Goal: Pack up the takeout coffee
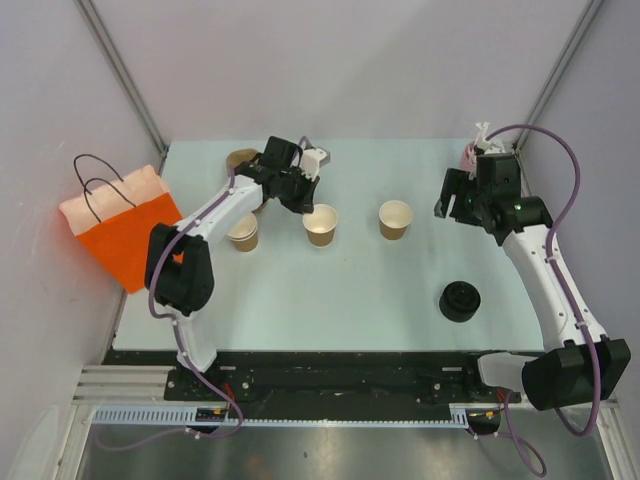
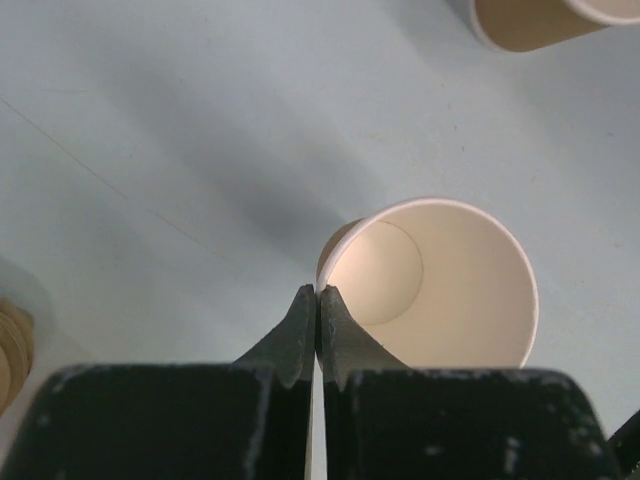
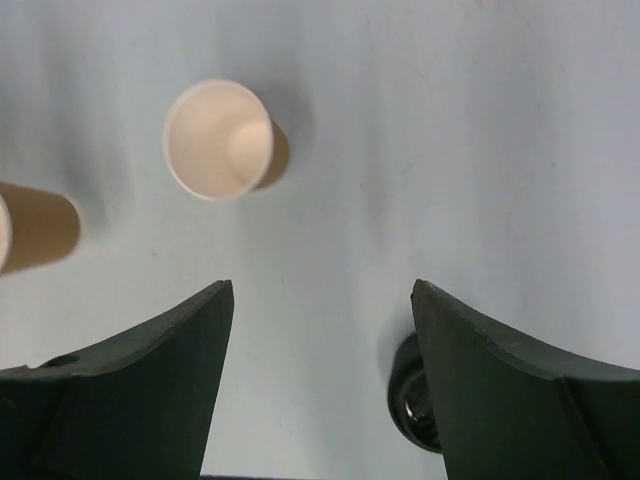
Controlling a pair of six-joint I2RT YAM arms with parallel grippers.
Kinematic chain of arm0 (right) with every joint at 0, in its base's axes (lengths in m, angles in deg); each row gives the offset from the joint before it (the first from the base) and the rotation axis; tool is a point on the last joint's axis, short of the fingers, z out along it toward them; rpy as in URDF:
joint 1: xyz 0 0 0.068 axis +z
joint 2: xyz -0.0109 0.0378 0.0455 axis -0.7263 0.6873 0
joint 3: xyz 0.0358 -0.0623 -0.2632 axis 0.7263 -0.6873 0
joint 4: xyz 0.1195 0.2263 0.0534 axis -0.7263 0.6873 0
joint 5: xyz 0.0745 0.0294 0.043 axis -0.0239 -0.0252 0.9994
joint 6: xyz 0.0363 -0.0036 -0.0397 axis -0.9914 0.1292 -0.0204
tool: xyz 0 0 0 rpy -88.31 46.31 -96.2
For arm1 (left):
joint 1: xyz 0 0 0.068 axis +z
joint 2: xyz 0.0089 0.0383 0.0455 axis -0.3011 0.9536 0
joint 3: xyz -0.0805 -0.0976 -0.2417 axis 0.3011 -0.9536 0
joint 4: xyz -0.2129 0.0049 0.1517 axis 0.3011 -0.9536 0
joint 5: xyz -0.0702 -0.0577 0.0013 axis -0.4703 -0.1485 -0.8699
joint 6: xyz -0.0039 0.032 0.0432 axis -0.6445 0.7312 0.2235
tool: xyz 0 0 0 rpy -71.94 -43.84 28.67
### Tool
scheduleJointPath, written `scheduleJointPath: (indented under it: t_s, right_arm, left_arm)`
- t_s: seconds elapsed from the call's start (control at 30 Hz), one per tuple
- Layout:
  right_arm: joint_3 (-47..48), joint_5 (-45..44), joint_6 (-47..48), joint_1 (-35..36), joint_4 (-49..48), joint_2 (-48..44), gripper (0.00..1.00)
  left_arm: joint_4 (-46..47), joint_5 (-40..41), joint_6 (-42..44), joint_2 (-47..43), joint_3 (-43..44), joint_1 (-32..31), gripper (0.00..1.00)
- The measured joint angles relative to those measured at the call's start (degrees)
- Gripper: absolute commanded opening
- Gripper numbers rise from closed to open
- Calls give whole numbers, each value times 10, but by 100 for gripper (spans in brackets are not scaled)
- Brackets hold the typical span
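Note:
Two tan paper cups stand open, without lids: a middle cup and a right cup. My left gripper is shut on the near rim of the middle cup, pinching the wall between its fingertips. I cannot tell whether that cup is lifted. The right cup shows at the top of the left wrist view. My right gripper is open and empty above the table, right of the right cup. A stack of black lids lies in front of it, partly behind its right finger.
An orange bag with black handles lies at the table's left edge. Stacked spare cups stand left of the middle cup. A brown pulp tray is at the back left. A pink cylinder with straws is at the back right.

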Motion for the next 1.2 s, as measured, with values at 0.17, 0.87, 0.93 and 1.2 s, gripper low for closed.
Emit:
scheduleJointPath:
  t_s: [0.17, 0.87, 0.93, 1.2]
  right_arm:
    - [-32, 1, 55, -2, 56, -10, 75]
    - [-198, 100, 464, 55, 127, -90, 65]
    - [-218, 95, 486, 61, 136, -93, 62]
    - [-291, 74, 546, 62, 149, -125, 55]
  left_arm:
    - [13, 17, -10, 33, 3, 0, 0]
    - [95, 34, -5, 60, -19, 1, 43]
    - [97, 33, 0, 60, -20, 3, 52]
    - [106, 20, 0, 30, -37, 13, 69]
